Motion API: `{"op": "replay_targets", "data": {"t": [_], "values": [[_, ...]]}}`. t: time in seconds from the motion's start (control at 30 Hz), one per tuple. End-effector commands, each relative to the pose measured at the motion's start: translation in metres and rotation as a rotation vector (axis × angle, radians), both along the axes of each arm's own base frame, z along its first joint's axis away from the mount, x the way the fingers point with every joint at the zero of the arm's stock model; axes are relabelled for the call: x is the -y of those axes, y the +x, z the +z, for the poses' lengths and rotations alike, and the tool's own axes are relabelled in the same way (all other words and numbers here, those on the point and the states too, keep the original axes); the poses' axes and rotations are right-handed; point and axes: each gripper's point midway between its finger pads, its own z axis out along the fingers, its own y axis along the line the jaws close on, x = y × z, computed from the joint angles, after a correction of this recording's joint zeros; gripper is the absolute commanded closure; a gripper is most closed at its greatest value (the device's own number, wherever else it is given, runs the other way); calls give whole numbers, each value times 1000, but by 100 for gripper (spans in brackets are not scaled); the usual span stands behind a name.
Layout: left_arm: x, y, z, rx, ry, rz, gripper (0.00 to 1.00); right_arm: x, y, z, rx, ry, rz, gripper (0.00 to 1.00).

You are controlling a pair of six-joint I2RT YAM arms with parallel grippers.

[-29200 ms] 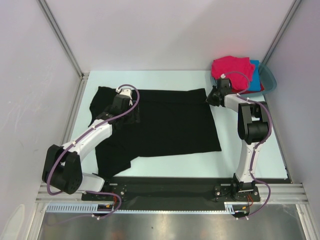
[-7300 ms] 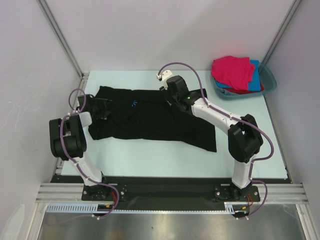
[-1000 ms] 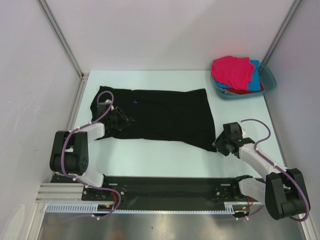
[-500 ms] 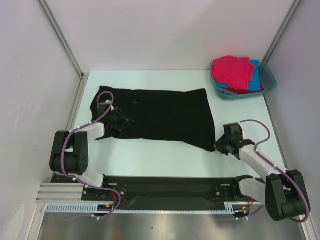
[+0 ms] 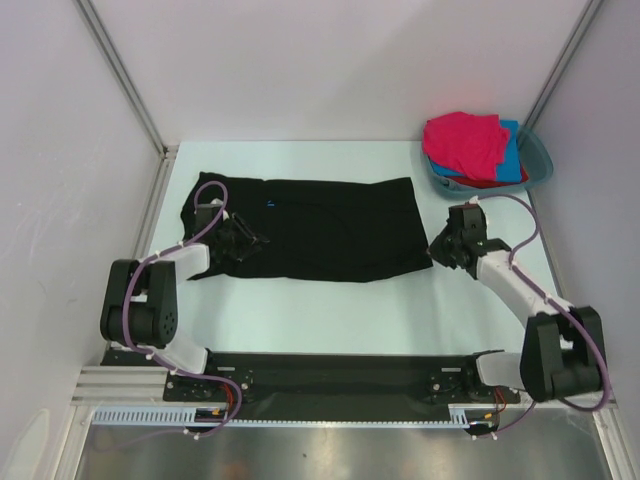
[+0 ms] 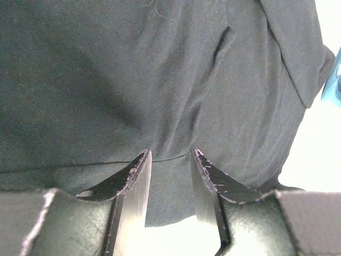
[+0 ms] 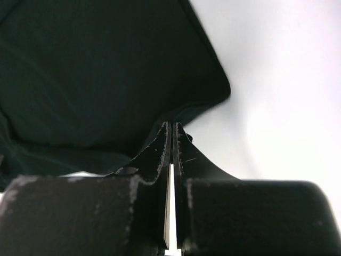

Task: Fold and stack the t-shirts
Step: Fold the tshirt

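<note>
2 arms are mine, and both reach the black t-shirt [image 5: 330,230], which lies spread across the middle of the surface [image 5: 330,315] with its long side running left to right. My left end effector [image 5: 250,242] rests low at the shirt's left end; in the wrist view its jaws stand apart, their tips at the cloth's near edge, with pale surface showing in the gap behind them, and I see nothing clamped there. My right end effector [image 5: 438,250] is at the shirt's near right corner, its jaws pressed together with a fold of the black hem running right into their tips, so it pinches that corner. 3 more shirts, a magenta-pink t-shirt [image 5: 465,140], a blue t-shirt [image 5: 512,150] and a red t-shirt [image 5: 497,183], are piled in the teal basin [image 5: 541,160] at the far right, well apart from my left end effector but just beyond my right one.
</note>
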Motion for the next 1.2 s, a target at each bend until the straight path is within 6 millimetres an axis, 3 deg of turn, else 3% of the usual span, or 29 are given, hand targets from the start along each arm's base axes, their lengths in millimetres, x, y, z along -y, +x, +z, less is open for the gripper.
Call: {"op": "replay_targets", "data": {"t": [0.0,0.17,0.33,0.43,0.6,0.73,0.77,0.83,0.93,0.97,1.1,1.17], "values": [[1,12,11,45,22,-22,59,1,32,6,34,-8,17,100],[-2,13,8,32,39,-18,59,5,68,7,60,2,-4,100],[-4,15,5,21,52,-11,59,13,87,1,49,3,-15,100],[-7,14,3,13,69,2,59,21,93,2,56,-9,-25,100],[-24,10,-5,-18,128,63,60,51,96,-1,49,-50,-96,100],[-40,8,-13,-50,158,114,61,46,96,-12,19,-16,-54,100],[-47,7,-15,-57,171,136,62,55,98,-13,17,-12,-68,100],[-53,5,-17,-69,182,158,62,53,100,-22,-1,-1,-54,100],[-61,4,-18,-83,207,184,62,46,105,-29,-17,24,-18,78],[-75,6,-18,-85,216,223,63,46,104,-32,-26,24,-12,70],[-90,11,-14,-76,258,258,63,48,104,-21,-1,-5,-2,61],[-92,14,-14,-81,262,262,62,51,101,-5,32,-35,-2,59]]}}
